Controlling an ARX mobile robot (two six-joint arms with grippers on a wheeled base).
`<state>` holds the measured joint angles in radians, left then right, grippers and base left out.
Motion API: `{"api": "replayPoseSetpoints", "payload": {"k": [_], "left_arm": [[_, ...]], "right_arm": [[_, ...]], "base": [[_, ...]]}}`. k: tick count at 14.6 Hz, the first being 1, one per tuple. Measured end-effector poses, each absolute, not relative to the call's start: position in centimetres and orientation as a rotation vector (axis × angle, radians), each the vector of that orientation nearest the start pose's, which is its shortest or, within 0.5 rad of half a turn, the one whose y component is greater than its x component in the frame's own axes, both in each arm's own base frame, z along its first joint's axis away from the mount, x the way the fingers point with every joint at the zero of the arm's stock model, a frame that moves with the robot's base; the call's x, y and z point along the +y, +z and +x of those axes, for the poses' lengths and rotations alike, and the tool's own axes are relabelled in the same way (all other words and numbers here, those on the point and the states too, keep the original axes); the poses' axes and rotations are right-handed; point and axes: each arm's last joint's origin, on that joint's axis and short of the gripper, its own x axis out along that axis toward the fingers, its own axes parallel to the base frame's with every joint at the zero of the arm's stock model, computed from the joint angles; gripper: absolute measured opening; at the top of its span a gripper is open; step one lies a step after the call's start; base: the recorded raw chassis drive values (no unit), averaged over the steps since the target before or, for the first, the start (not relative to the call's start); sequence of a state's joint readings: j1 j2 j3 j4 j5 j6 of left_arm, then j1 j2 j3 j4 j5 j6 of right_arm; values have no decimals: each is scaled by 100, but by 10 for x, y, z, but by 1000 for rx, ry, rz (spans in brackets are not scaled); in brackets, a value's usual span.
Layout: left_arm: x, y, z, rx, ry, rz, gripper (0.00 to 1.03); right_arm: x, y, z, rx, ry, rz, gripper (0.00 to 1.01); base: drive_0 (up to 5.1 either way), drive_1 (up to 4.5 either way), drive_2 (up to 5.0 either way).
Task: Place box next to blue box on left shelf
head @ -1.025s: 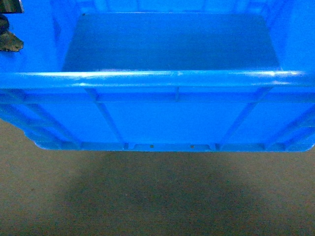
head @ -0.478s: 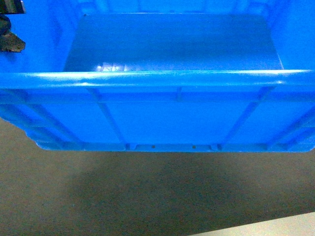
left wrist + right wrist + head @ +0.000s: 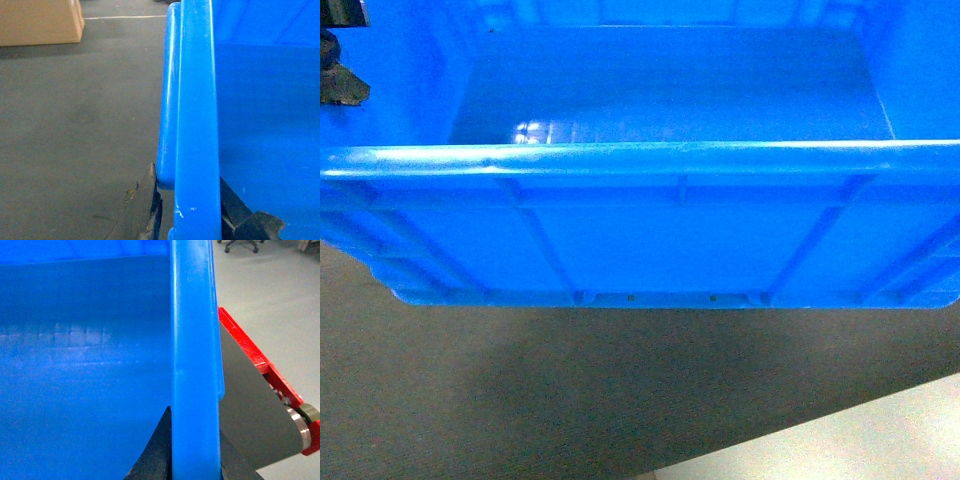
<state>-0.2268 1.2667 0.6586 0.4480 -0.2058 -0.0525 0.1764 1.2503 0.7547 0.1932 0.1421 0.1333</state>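
The box, a large bright-blue ribbed crate, fills the upper head view and hangs above the floor, its inside bare. In the left wrist view my left gripper is shut on the box's left rim, with one dark finger outside and the other inside the wall. My right gripper is shut on the right rim in the same way, one finger inside. The left shelf and the other blue box are out of view.
Dark grey carpet lies under the crate, with a pale floor patch at the bottom right. A cardboard box stands far left. A red metal frame with a metal wheel sits right of the crate.
The pale floor patch at the head view's bottom right has grown and slid leftward, so the floor is shifting under the crate. The crate stays gripped by both grippers.
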Motion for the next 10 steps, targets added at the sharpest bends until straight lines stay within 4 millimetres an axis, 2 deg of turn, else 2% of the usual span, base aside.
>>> {"api": "replayPoseSetpoints", "payload": {"k": [10], "left_arm": [[-55, 249, 266, 157, -18, -18, 17]], "right_arm": [[44, 262, 269, 301, 14, 84, 8]], "base": [[-154, -154, -154]]}}
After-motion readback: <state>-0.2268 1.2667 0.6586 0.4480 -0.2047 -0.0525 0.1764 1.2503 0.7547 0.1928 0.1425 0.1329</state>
